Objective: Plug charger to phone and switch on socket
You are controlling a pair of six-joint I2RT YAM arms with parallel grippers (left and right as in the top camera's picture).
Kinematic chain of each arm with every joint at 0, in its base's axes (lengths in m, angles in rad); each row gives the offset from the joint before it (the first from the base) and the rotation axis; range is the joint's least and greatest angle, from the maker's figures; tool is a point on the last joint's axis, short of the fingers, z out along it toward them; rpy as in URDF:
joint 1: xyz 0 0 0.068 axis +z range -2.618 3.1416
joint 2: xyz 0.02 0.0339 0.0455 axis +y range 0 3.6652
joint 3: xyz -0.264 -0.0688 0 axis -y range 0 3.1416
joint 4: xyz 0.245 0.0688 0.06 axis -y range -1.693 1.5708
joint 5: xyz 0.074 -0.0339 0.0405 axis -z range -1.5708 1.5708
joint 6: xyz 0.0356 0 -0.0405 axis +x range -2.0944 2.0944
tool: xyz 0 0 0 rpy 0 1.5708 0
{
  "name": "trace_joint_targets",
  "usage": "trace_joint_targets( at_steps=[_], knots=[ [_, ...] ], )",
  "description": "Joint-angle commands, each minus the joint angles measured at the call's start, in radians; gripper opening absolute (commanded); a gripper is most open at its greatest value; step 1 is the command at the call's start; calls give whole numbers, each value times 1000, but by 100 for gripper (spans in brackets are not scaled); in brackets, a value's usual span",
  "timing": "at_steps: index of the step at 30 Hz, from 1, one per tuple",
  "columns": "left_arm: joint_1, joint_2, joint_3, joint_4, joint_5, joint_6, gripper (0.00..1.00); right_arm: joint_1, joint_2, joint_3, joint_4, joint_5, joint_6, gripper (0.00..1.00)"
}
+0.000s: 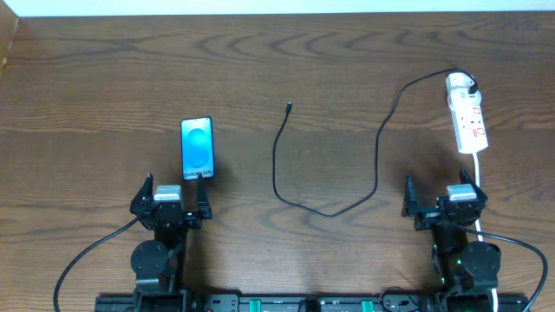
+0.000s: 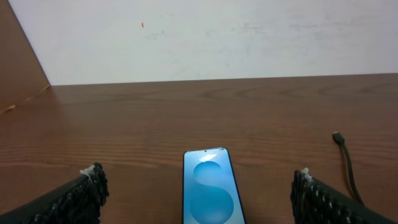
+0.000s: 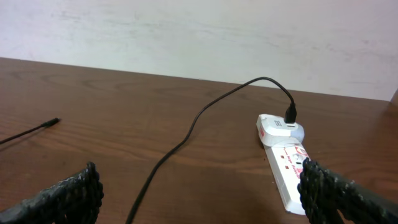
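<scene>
Nothing is picked up yet, so you are at the very start. The step in hand is the first one, getting the charger tip into the phone. Your left hand hangs well above the bench at the near edge, fingers spread wide and empty. Your right hand is the same, wide apart and holding nothing.

The small black-framed smartphone with the bright blue screen lies flat just ahead of the left hand, lined up between its fingers in the left wrist view. The long thin black charger cable loops across the middle of the bench. Its small plug tip lies free, to the right of the phone and well apart from it. Its far end already sits in a white adapter on the narrow white power strip with red switch marks, just ahead of the right hand.

Next move, as I read it: pinch the cable finely, close behind the tip, and steady the phone with the other hand, since it may slide. The switch comes last; I can't tell how it stands now.

The dark brown wood-grain bench looks smooth, and a plain pale wall closes the room behind it.
</scene>
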Motion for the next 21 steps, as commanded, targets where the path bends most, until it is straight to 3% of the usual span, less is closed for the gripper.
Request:
trace_joint_targets(
  at_steps=[1, 16, 21],
  knots=[
    [-5, -5, -9, -46, -2, 16, 95, -6, -2, -3, -4, -6, 9, 99],
    [-5, 14, 23, -46, -2, -7, 95, -6, -2, -3, -4, -6, 10, 99],
    [-5, 123, 87, -46, 42, -64, 95, -6, -1, -3, -4, -6, 9, 99]
  ],
)
